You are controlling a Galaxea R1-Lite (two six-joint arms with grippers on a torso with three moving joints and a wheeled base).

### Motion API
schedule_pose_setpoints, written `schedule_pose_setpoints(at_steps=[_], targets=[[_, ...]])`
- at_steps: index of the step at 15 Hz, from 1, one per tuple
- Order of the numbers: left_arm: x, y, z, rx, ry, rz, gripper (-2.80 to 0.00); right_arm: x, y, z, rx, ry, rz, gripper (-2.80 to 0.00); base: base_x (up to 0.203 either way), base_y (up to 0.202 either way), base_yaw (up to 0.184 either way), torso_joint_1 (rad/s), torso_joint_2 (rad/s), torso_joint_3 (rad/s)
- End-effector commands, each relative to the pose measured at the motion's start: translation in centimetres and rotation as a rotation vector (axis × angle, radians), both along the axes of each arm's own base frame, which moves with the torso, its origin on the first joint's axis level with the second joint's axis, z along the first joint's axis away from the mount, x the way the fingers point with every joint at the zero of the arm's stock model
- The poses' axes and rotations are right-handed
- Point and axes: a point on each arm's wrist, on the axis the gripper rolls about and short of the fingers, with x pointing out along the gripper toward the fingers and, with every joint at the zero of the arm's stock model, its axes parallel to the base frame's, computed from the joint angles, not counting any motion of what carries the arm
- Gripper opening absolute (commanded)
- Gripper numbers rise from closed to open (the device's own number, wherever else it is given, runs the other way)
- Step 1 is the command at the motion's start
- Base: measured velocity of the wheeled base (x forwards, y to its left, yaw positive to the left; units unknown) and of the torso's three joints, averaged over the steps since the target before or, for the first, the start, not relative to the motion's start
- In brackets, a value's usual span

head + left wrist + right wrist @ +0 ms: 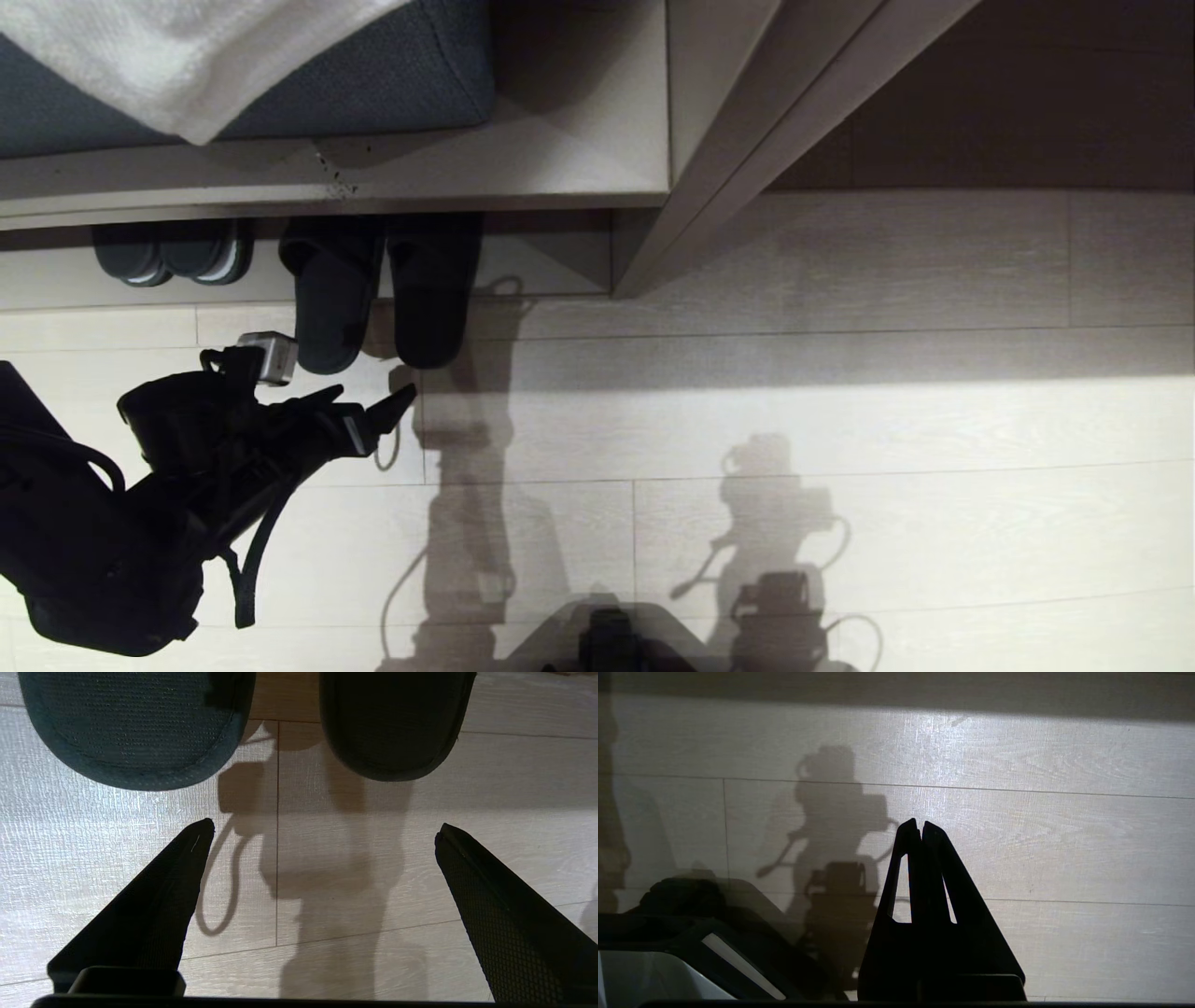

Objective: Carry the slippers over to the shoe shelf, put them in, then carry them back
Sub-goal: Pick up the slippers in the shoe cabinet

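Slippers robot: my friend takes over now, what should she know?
Left gripper: open, empty, low over the floor, just short of the slippers' near ends, apart from them.
Right gripper: shut, empty, parked over bare floor.
Slippers: side by side, far ends under the shelf, near ends sticking out onto the floor.
Another dark pair with pale sole edges sits further left in the shelf; leave it.
Done: slippers are at the shelf.
Left: probably grip them and carry them back.
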Motion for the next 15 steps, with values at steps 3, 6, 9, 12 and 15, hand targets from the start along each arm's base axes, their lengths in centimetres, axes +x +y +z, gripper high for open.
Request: schedule_pose_setpoints(at_steps=[3, 6, 9, 12, 15], targets=[[0.7, 0.0, 1.1, -0.01, -0.06, 0.01, 0.0, 0.0, 0.0, -1.2, 0.0, 0.0, 0.0, -2.8, 0.0, 0.0, 0.0, 0.0, 0.0, 0.0], [1.4, -0.1, 1.8, -0.013, -0.104, 0.014, 0.0, 0.0, 0.0, -1.2, 0.0, 0.0, 0.0, -2.8, 0.0, 0.0, 0.0, 0.0, 0.0, 0.0], [2.3, -0.1, 2.3, -0.022, -0.137, 0.071, 0.0, 0.0, 0.0, -1.2, 0.0, 0.0, 0.0, -2.8, 0.0, 0.0, 0.0, 0.0, 0.0, 0.0], [2.8, -0.3, 2.3, -0.023, -0.145, 0.07, 0.0, 0.0, 0.0, -1.2, 0.0, 0.0, 0.0, -2.8, 0.0, 0.0, 0.0, 0.0, 0.0, 0.0], [1.9, 0.0, 1.8, -0.014, -0.114, 0.076, 0.0, 0.0, 0.0, -1.2, 0.0, 0.0, 0.0, -2.8, 0.0, 0.0, 0.0, 0.0, 0.0, 0.0]])
